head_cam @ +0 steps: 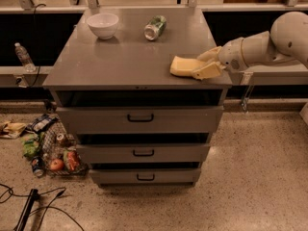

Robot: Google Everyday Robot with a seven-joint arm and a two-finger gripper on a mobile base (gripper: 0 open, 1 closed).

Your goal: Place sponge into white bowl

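glossy white bowl (103,25), matt metal cabinet top (125,57), smooth gripper (198,66) at sponge (184,65).

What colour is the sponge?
The sponge is pale yellow, camera view; the hand is at one end.

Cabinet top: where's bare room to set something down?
Free: left and middle of the cabinet top, in front of white bowl and can, left of sponge. Crowded: right front corner, gripper at the sponge.
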